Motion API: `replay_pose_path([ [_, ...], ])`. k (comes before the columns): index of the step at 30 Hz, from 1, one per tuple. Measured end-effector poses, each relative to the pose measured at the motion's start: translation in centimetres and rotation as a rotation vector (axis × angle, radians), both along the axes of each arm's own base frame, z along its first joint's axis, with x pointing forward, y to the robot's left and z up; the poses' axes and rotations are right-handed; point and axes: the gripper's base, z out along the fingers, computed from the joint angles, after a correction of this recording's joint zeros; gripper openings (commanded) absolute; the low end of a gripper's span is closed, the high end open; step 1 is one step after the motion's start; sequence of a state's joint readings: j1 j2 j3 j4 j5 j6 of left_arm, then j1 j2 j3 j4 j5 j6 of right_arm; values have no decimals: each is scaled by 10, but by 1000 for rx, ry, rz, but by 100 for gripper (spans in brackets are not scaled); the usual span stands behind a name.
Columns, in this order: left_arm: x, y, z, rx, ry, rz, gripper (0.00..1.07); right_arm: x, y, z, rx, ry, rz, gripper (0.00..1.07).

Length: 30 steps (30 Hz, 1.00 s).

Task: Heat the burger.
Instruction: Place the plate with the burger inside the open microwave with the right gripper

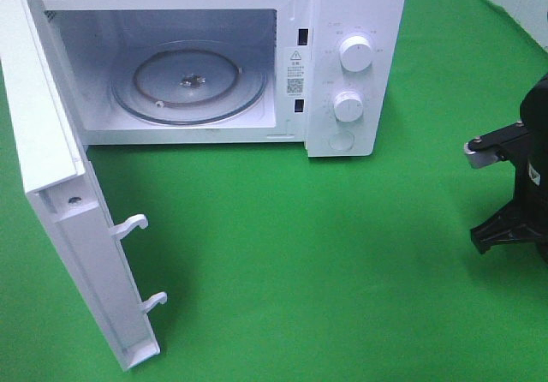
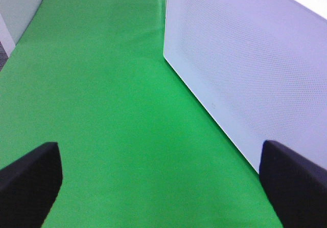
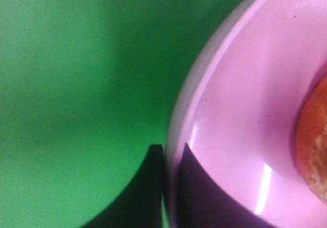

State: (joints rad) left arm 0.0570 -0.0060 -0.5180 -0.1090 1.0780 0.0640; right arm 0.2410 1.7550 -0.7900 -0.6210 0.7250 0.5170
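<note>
The burger (image 3: 314, 146) shows only as a golden-brown bun edge in the right wrist view, sitting on a round pink plate (image 3: 240, 115). My right gripper (image 3: 171, 149) straddles the plate's rim, one finger outside it and one over the plate's inner surface, shut on the rim. In the high view only the right arm (image 1: 524, 176) shows at the right edge; the plate and burger are out of that view. My left gripper (image 2: 161, 151) is open and empty above the green cloth, beside the microwave's open door (image 2: 245, 59).
The white microwave (image 1: 351, 65) stands at the back, its door (image 1: 73, 228) swung open to the left, with the glass turntable (image 1: 188, 86) bare inside. A green cloth (image 1: 325, 262) covers the table.
</note>
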Motion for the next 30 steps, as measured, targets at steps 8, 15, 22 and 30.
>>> replay_pose_path([
  [8, 0, 0, 0, 0, 0, 0, 98, -21, 19, 12, -12, -29, 73, 0],
  [15, 0, 0, 0, 0, 0, 0, 98, -39, 25, 19, -18, -39, 101, 0],
  [22, 0, 0, 0, 0, 0, 0, 98, -65, 33, 31, -33, -50, 167, 0],
  [30, 0, 0, 0, 0, 0, 0, 98, -93, 38, 46, -49, -77, 232, 0],
])
